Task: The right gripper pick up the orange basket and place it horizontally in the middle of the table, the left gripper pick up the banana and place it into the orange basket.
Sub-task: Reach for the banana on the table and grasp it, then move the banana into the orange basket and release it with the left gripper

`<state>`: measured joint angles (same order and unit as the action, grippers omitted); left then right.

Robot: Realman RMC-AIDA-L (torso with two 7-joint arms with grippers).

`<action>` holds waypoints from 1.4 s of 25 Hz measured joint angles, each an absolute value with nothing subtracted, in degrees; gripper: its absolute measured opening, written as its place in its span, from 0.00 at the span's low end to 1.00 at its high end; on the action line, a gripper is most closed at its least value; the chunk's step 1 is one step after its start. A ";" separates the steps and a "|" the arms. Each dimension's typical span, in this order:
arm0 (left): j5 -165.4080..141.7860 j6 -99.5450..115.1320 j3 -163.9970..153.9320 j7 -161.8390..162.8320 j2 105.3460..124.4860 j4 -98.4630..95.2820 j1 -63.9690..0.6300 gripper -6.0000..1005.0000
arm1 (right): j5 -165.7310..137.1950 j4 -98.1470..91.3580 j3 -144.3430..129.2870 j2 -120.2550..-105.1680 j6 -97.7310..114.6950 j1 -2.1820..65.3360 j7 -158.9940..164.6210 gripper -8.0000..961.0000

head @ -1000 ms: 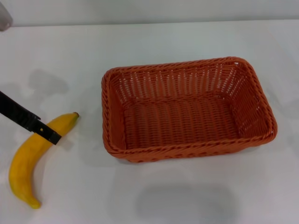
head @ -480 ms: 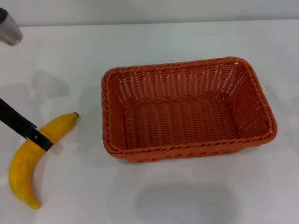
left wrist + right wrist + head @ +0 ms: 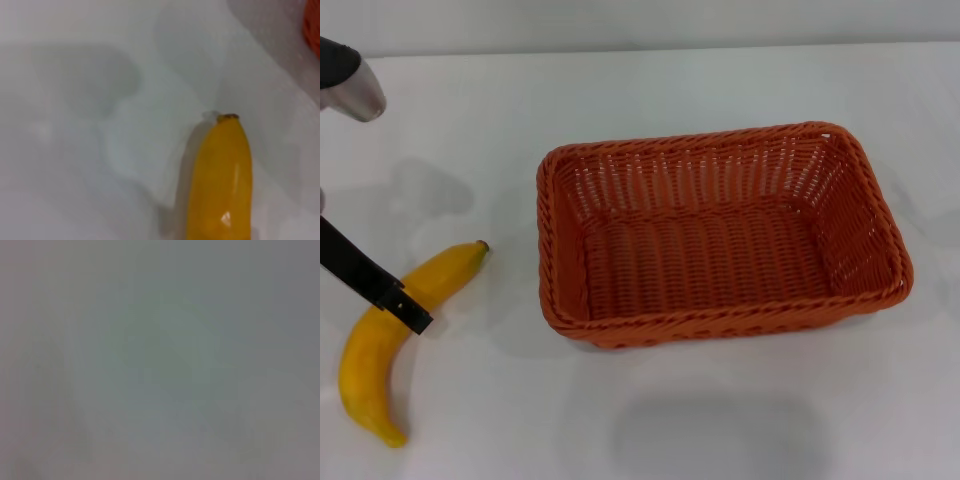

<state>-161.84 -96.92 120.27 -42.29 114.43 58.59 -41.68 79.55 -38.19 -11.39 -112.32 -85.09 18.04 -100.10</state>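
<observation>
On the plain white smooth table (image 3: 720,90), at the robot's left in the head view: one curved, glossy yellow banana (image 3: 372,355), flat on its side. Points its small dark stem tip toward the basket and its other end toward the near edge of the table.

Across the upper half of this banana: the left gripper (image 3: 410,312), seen only as one black, slim, blocky bar coming in from the left edge. Ends right over the fruit, closer to the stem end than to the far end. Cannot tell whether open or closed, and cannot tell whether touching the peel or just above it. Nothing held, as far as visible; banana resting on the table.

In the left wrist view: the stem half of the banana (image 3: 222,185) close to the camera, with its shadow on the table (image 3: 75,150) beside it, and a small orange piece of the basket (image 3: 314,25) at the picture's edge.

To the right of the banana, apart from it and about in the middle of the table: the large rectangular orange basket (image 3: 720,322) of woven wicker style, upright, long side across the view, nothing inside.

At the far left: a silver-grey piece of robot arm (image 3: 350,82).

Right gripper nowhere to see; only plain grey in the right wrist view.
</observation>
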 joint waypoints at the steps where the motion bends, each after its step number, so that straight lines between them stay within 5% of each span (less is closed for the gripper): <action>1: -161.90 -96.57 120.29 -42.28 114.45 58.23 -41.67 0.78 | 79.55 -38.04 -11.44 -112.32 -85.04 18.08 -100.09 0.89; 9: -162.04 -94.88 120.55 -42.29 114.87 57.24 -41.56 0.78 | 79.47 -37.70 -11.49 -112.32 -84.73 18.37 -99.29 0.89; 15: -161.97 -94.66 121.20 -42.09 114.68 56.56 -41.80 0.54 | 79.51 -37.70 -11.52 -112.26 -84.43 18.43 -98.45 0.89; 24: -161.63 -97.80 123.25 -42.03 113.75 62.20 -42.85 0.51 | 79.57 -37.70 -11.36 -112.23 -84.71 18.42 -97.84 0.89; 31: -157.10 -111.11 127.04 -42.02 110.97 71.35 -52.83 0.51 | 79.57 -38.21 -11.37 -111.77 -85.04 18.69 -97.11 0.89; 35: -153.10 -113.56 126.68 -41.96 110.99 71.31 -59.81 0.51 | 79.57 -38.37 -11.39 -111.56 -85.46 19.35 -97.13 0.89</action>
